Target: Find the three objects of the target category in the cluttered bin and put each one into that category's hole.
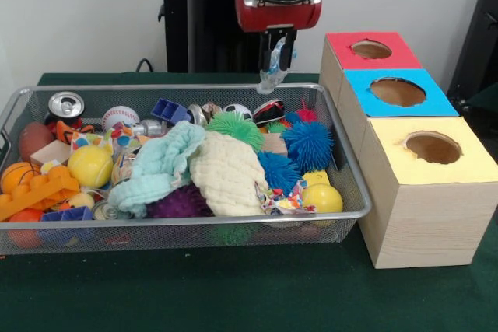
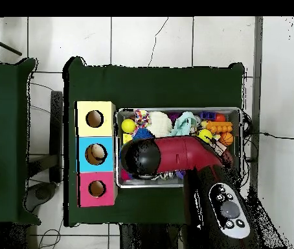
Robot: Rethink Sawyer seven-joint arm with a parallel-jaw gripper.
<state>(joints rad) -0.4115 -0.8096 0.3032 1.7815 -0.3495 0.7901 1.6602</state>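
Note:
My gripper hangs above the far right part of the wire mesh bin and is shut on a pale blue crinkly wrapper, which dangles just above the rim. Another multicoloured wrapper lies at the bin's near right, and a third lies left of the middle. The red-topped box's hole is to the right of the gripper, at the far end of the box row. In the overhead view the arm's wrist hides the gripper; the bin and the red box's hole show.
The blue-topped box and the yellow-topped box stand nearer the camera beside the bin. The bin holds spiky balls, waffle cloths, yellow balls, a can and orange bricks.

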